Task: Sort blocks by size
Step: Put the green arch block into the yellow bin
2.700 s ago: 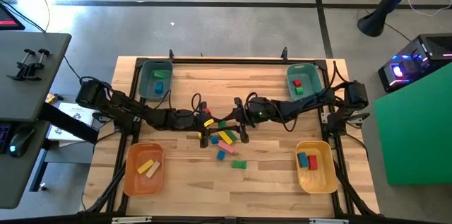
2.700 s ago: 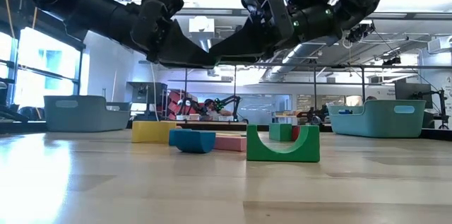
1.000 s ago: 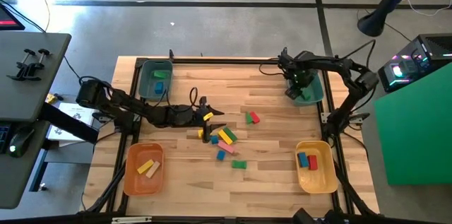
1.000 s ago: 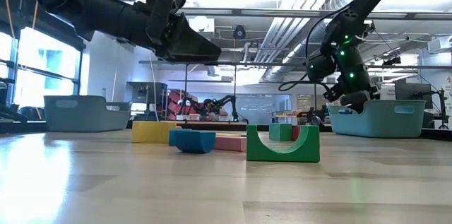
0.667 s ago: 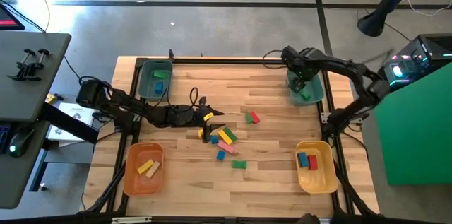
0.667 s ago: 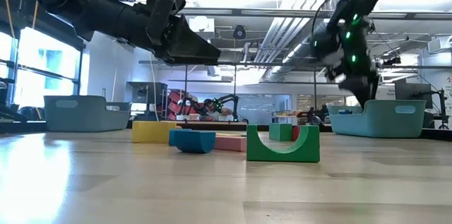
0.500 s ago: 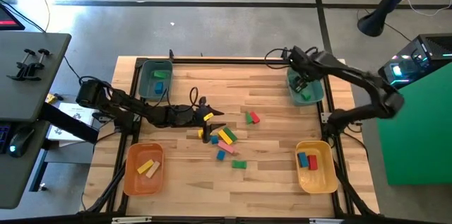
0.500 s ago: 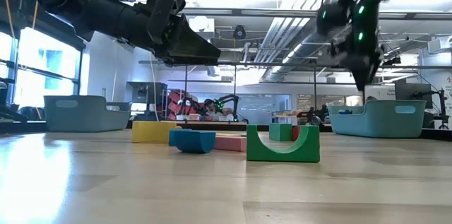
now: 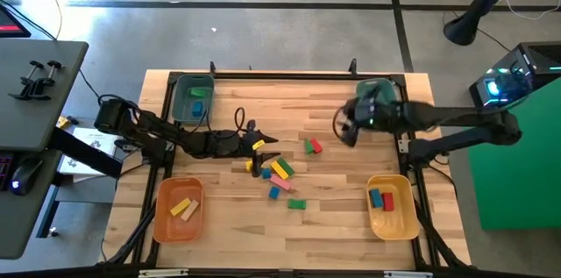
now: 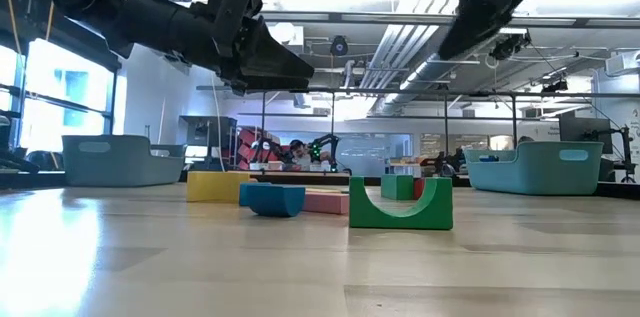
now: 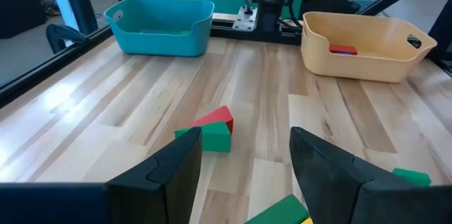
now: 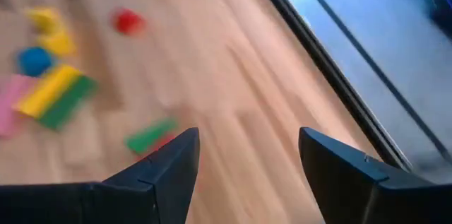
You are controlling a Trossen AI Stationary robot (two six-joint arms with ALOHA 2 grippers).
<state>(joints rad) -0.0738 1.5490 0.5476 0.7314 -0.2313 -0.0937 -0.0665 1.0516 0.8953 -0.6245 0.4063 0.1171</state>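
The blocks (image 9: 279, 174) are lying clustered mid-table, smooth painted wood; the yellow and green bars (image 9: 281, 168) are running diagonally side by side. The left gripper (image 9: 263, 149) is hovering at the cluster's far-left edge, fingers apart and empty. The right gripper (image 9: 344, 126) is hanging open and empty beside the green-and-red pair (image 9: 312, 146), near the teal bin (image 9: 379, 103).

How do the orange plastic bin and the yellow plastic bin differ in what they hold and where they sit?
The orange plastic bin sits at the table's near left corner; the yellow plastic bin sits at the near right. The orange one holds a yellow bar and a natural-wood bar; the yellow one holds a blue block and a red block. Both are rounded open tubs with two blocks each.
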